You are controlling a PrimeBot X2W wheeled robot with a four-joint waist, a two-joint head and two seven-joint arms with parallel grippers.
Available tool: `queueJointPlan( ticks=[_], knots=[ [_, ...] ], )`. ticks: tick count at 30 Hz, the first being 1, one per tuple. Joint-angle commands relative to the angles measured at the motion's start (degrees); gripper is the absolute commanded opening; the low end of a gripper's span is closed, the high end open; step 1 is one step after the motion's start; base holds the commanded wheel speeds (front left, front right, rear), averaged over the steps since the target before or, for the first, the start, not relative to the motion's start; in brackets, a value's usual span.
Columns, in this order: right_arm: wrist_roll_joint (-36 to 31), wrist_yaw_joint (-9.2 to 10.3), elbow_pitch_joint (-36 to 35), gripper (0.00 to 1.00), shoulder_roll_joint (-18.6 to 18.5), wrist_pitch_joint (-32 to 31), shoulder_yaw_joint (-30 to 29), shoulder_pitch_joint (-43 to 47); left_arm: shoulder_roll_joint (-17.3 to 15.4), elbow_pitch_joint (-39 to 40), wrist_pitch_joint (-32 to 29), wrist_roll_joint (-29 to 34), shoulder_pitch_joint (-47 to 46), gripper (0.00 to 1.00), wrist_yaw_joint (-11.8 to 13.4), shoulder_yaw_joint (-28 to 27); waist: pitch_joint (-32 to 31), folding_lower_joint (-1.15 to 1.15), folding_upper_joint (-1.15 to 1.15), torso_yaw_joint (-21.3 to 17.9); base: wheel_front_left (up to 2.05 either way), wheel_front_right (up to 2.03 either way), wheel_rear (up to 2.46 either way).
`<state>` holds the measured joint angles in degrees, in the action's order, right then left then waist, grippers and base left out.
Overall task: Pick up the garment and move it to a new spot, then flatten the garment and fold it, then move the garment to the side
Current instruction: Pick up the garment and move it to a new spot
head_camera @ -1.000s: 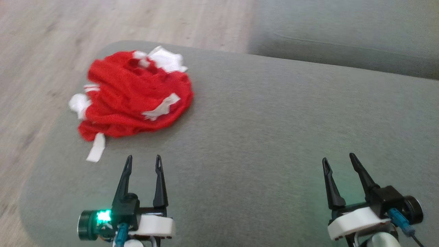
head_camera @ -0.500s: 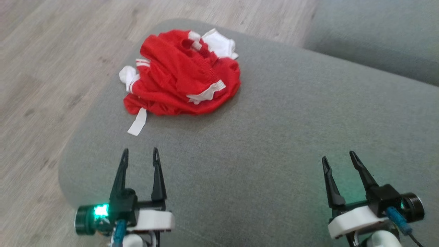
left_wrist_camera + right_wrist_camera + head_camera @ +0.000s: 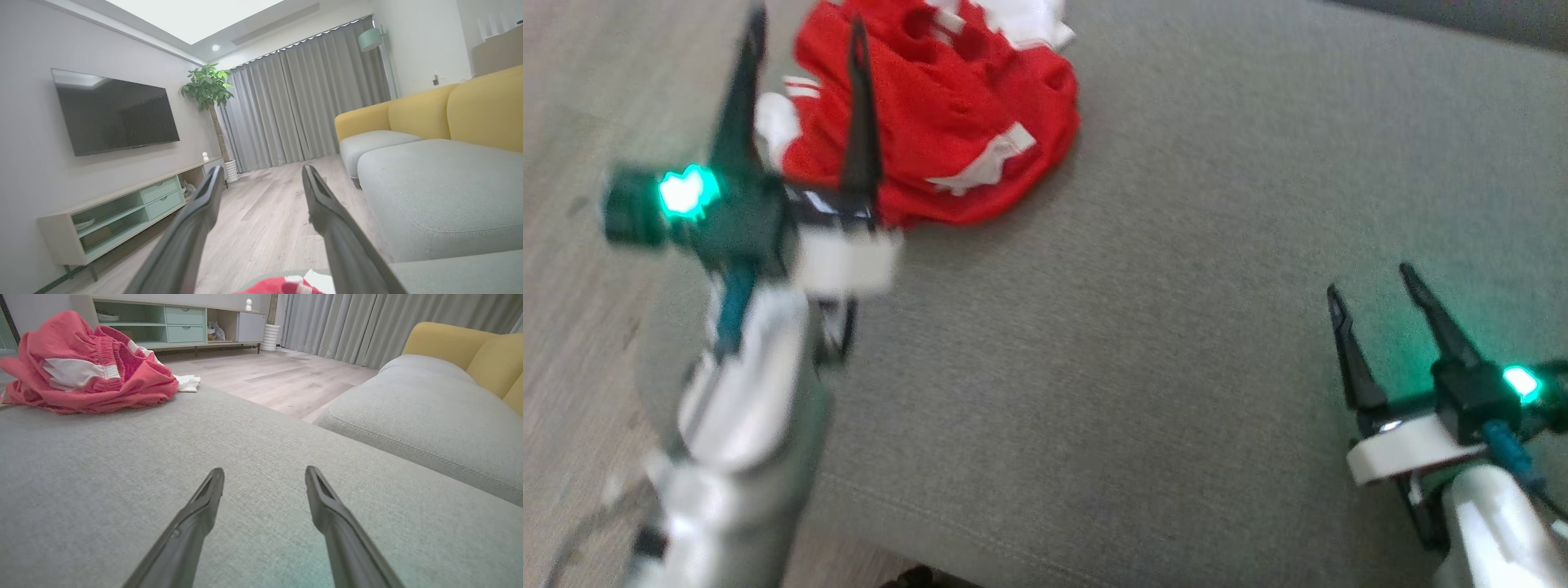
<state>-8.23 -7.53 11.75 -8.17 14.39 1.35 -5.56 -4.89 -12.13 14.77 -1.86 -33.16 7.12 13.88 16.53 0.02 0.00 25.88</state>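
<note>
The crumpled red garment lay far left on the grey sofa cushion, just beneath the left gripper, fingers spread and empty; the right gripper, likewise released, sat well apart.

At the upper left of the head view the garment runs off the top edge. The left gripper and its pale forearm are smeared by blur, and its fingers cover the cloth's left part. In the left wrist view, a red sliver sits at the bottom edge, the rest cut off.
</note>
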Motion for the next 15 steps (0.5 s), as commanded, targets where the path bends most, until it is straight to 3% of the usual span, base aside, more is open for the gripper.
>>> queueJointPlan(
  ticks=[1,6,15],
  knots=[
    [-0.56,0.04,-2.26,1.0,-1.33,0.61,1.85,-1.84,-2.6,-1.04,0.23,-0.03,-5.28,1.0,-0.6,-2.84,4.51,-0.02,0.0,-3.65,0.0,0.0,0.0],
    [-0.49,0.04,-3.84,1.0,-3.31,0.61,2.75,-3.92,-4.67,-12.54,-1.49,0.25,-16.73,1.0,-2.72,-3.37,8.51,-0.02,0.0,-6.99,0.0,0.0,0.0],
    [-0.04,0.04,-8.47,1.0,-4.98,0.61,2.28,-6.04,-10.34,-36.93,-22.4,-0.78,-33.78,1.0,-6.1,-5.06,14.9,-0.02,0.0,-14.09,0.0,0.0,0.0]
  ],
)
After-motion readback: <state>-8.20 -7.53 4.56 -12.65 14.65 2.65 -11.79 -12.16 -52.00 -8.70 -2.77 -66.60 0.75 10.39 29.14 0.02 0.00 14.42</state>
